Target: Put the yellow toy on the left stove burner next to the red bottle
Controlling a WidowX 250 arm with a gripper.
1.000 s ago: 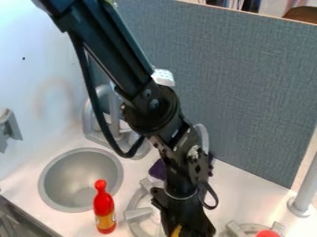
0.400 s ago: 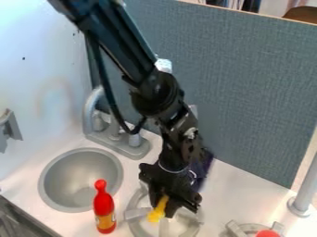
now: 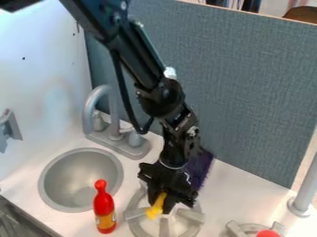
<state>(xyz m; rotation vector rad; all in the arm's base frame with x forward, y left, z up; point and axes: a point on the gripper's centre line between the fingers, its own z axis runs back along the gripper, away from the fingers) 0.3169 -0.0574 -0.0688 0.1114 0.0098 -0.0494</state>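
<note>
The black gripper hangs over the left stove burner, at the lower middle of the camera view. It is shut on a small yellow object, which sticks out at the gripper's left side and slants down to the left above the grate. To the left of the burner stands a red bottle with a yellow label, upright and apart from the gripper. A dark purple cloth lies behind the gripper, partly hidden by the arm.
A round grey sink and a grey faucet are at the left. At the lower right are a second burner with a red item and a grey post. A grey-blue panel stands behind the counter.
The gripper has moved back and to the left from the bottom edge, bringing the yellow object over the left burner. It has shifted only slightly since the later earlier frame.
</note>
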